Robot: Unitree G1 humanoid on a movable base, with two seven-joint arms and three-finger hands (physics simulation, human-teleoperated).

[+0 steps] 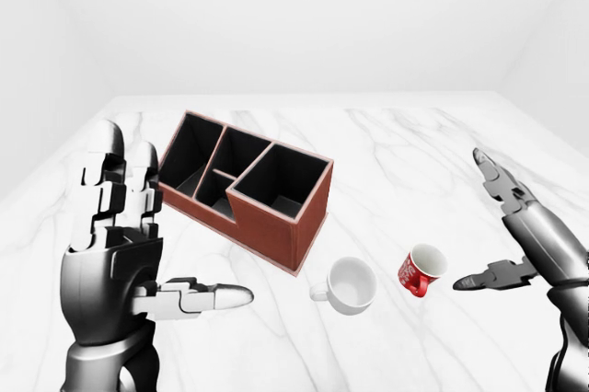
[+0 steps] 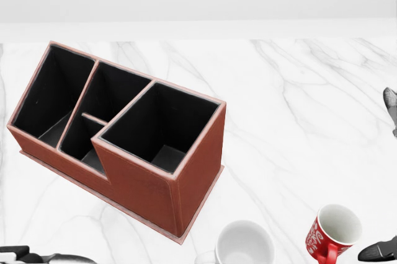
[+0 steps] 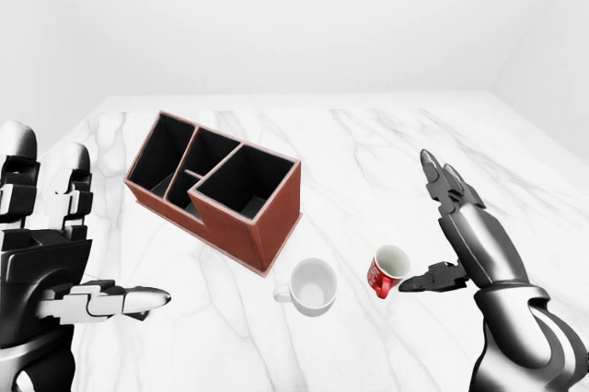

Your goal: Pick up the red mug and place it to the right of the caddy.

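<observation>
Standing upright on the white marble bench, the red mug sits right of a white mug in the left-eye view, well apart from the brown caddy at upper left. Right hand — fingers spread open, thumb tip just beside the red mug's rim, not closed on it; actual contact unclear. Left hand raised at the view's left — fingers straight up, thumb out, open, holding nothing. Caddy compartments dark inside.
</observation>
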